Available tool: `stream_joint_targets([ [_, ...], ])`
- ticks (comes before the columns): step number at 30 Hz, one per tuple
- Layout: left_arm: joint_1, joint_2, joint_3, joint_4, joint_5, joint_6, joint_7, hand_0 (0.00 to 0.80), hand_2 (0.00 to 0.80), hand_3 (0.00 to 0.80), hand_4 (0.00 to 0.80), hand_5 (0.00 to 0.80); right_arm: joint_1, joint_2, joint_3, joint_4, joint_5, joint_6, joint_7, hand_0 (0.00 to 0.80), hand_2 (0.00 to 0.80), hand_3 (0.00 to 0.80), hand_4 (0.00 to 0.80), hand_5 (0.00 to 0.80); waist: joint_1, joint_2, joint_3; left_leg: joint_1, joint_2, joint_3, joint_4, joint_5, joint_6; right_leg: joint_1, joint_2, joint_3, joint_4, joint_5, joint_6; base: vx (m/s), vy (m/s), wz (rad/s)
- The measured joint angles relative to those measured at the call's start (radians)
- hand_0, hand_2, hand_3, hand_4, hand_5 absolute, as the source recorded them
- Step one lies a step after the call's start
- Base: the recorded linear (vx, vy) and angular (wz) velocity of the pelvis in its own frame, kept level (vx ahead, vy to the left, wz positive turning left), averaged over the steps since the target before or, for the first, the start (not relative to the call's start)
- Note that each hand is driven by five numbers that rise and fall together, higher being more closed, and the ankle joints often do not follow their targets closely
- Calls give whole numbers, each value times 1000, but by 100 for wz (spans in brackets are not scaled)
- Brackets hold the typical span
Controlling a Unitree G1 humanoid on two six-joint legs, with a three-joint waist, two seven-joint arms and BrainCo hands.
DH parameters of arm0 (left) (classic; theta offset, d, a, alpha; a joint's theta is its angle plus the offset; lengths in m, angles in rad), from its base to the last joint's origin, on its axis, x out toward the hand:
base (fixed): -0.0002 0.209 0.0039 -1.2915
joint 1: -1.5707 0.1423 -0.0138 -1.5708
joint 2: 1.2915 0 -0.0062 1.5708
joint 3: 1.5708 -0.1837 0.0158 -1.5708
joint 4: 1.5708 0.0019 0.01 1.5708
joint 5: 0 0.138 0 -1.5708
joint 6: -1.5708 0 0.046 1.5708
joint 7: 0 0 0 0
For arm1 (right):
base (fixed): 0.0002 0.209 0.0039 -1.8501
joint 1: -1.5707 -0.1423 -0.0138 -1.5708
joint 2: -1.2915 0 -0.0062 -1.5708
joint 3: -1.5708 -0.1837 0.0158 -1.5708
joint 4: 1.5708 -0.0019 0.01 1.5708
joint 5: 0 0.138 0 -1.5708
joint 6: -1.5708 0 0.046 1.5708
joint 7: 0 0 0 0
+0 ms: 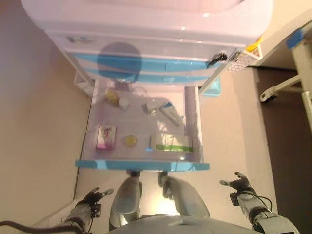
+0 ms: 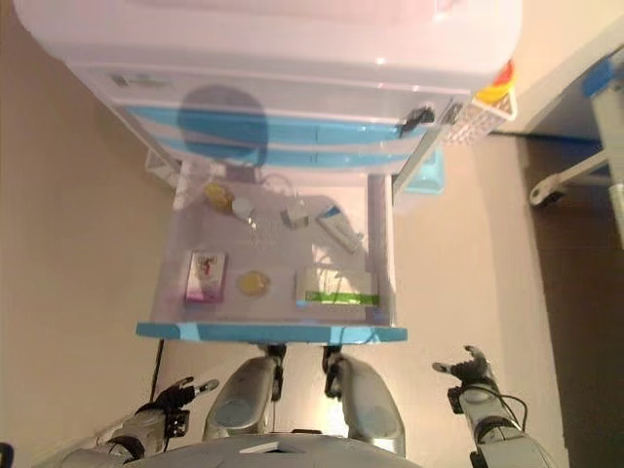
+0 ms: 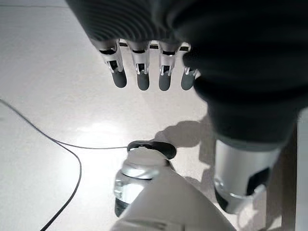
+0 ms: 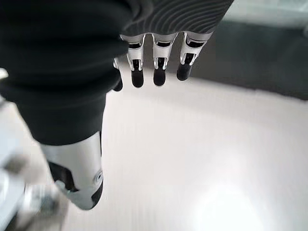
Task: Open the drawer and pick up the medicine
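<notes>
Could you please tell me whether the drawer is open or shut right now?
Open: the drawer is pulled out, its contents showing, such as the green and white box.

The open drawer [image 1: 192, 127] holds a green-and-white box [image 1: 170, 143] at 5 o'clock and a pink box [image 1: 106, 136] at 8. A yellow round item [image 1: 130, 141] lies between them; a tube [image 1: 171, 113] lies at 2 o'clock

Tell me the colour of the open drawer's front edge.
Light blue; the open drawer's front edge shows best in the left eye view.
</notes>
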Motion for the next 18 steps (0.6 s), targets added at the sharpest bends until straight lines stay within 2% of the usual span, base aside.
stream_joint_targets([
  [3,32,1,0,-1,20,15,0,0,0,0,0,0,36,-43,-86,-121,2,-35,-43,0,0,0,0,0,-13,-8,-34,45,-7,34,-57,12,16,33,-5,22,-54,36,30,15,2,-30],
  [6,71,-2,3,-6,33,16,2,0,0,0,0,0,79,-74,-107,-323,-3,-56,-73,0,0,0,0,0,-39,-15,-51,78,-11,57,-112,37,25,47,-7,36,-84,68,53,-17,8,-22],
  [9,102,-5,5,-10,39,16,9,0,0,0,0,0,100,-81,-107,-481,-41,-71,-107,0,0,0,0,0,-54,-29,-79,96,-19,72,-162,57,30,50,-12,44,-110,70,55,-32,14,-16],
  [12,119,-32,25,-9,39,17,21,0,0,0,0,0,134,-88,-107,-705,-86,-65,-110,0,0,0,0,0,-74,-24,-86,100,-27,74,-187,74,32,50,-15,44,-127,81,39,-40,37,-1],
  [14,137,-55,45,-9,39,18,27,0,0,0,0,0,148,-89,-103,-870,-129,-66,-106,0,0,0,0,0,-81,-15,-95,104,-28,78,-193,79,31,51,-16,48,-134,83,40,-9,43,-5],
  [16,148,-64,52,-9,39,18,36,0,0,0,0,0,144,-95,-87,-961,-156,-82,-85,0,0,0,0,0,-79,-10,-112,105,-28,83,-196,80,30,54,-16,50,-143,84,39,-1,17,-2],
  [18,156,-73,54,-7,39,18,48,0,0,0,0,0,142,-104,-65,-1058,-171,-119,-16,0,0,0,0,0,-77,-4,-123,120,-28,83,-209,84,28,63,-15,49,-145,83,39,0,0,0],
])
